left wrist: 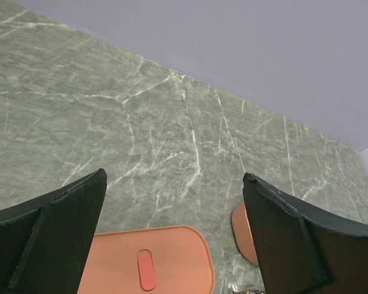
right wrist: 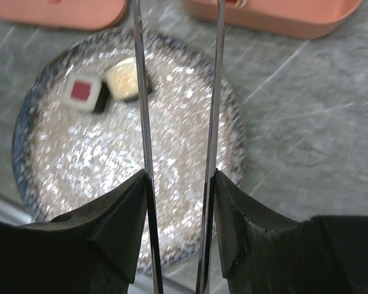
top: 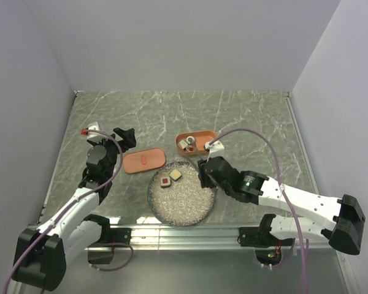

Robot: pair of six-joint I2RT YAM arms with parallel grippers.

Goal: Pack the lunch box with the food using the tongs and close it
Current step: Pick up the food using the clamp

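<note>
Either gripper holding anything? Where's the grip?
Right gripper holds the tongs, clamped across both arms partway along; joined end out of view. Left gripper open, empty.

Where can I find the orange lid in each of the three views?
Top view: the lid lies flat, left of the plate.
Left wrist view: the lid is at the bottom edge, red mark up.
Right wrist view: only its edge shows, top left, left of the tongs.
Shared landmark: the lunch box, right of the lid in all views.
</note>
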